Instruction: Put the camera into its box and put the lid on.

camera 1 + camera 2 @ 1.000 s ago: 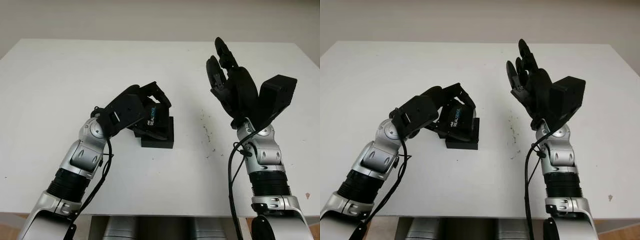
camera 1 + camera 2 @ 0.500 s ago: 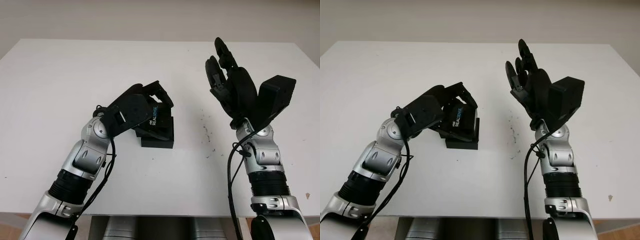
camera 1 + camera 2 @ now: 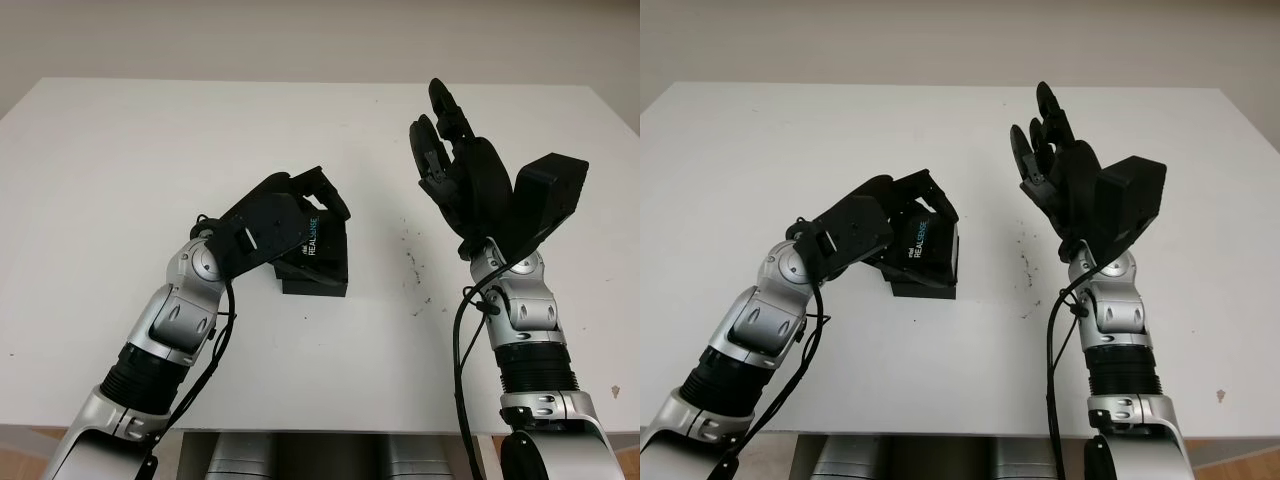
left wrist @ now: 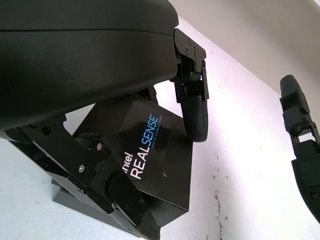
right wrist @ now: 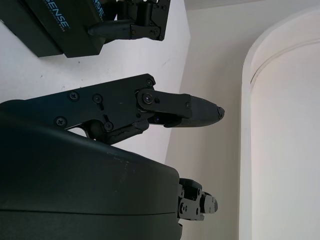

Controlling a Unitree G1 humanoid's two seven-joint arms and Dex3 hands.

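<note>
Item: white worktop [image 3: 150, 150] seen from the head camera, both arms entering from six o'clock. Left hand [image 3: 290, 215]: near the centre of the worktop, slightly toward nine o'clock, fingers [image 4: 192, 112] curled around a black lid [image 3: 925, 240] printed "intel REALSENSE" in white and blue; the lid is gripped and held tilted, its far edge raised. Box [image 3: 318, 280]: black, low base lying on the worktop directly beneath the lid, its near edge and the corner toward three o'clock showing below the lid; whether lid and box touch cannot be told. Contents of the box: hidden under the lid and hand, so the camera's place cannot be told. Right hand [image 3: 460, 175]: raised above the worktop at about two o'clock from the box, well apart from it, open and holding nothing, palm turned toward the box side. Worktop surface between box and right arm: a scatter of small dark specks [image 3: 412, 262]. Behind the worktop at twelve o'clock: a plain pale wall [image 3: 320, 35].
</note>
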